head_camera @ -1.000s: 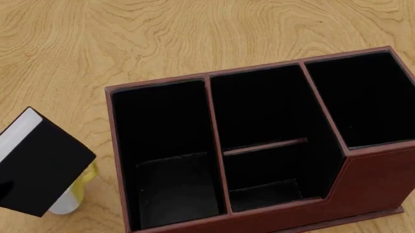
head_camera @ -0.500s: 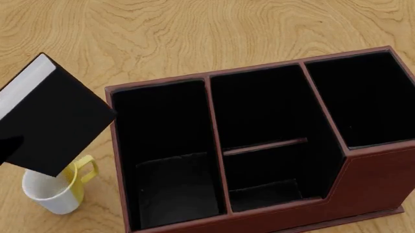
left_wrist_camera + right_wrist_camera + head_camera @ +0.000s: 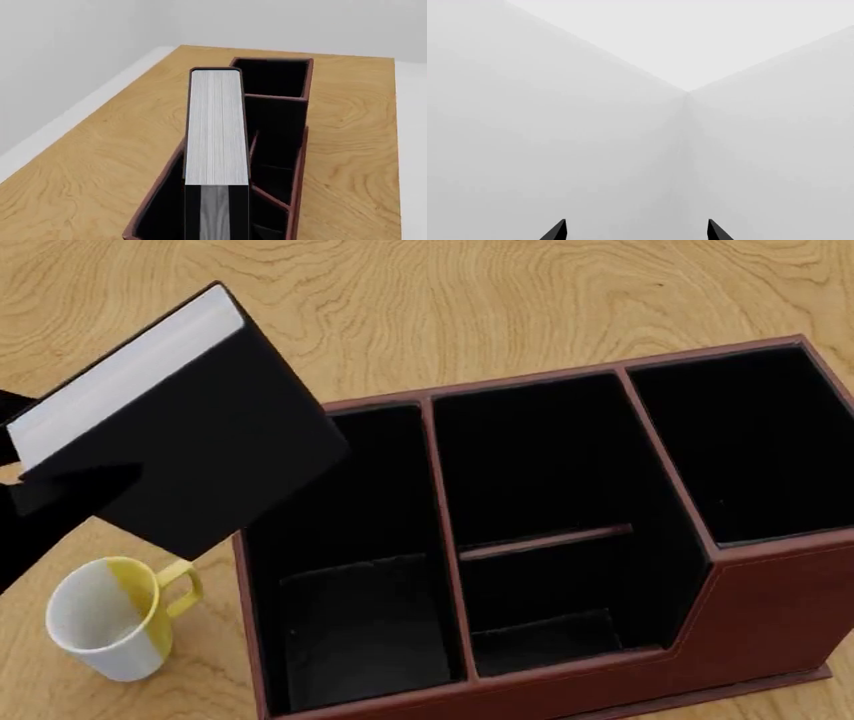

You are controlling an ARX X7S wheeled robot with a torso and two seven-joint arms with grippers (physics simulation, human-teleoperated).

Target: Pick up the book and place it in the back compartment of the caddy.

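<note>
Left of the caddy (image 3: 534, 540), the mug (image 3: 107, 630) stands on the table (image 3: 400, 310). Above it the left gripper (image 3: 54, 490) is clamped on the book (image 3: 187, 430), held tilted in the air over the caddy's left wall. Good practice, I judge: carry it right, level its edges with the back compartment (image 3: 534, 455), then lower. The right gripper (image 3: 635, 232) faces bare wall, fingers spread, empty.
</note>
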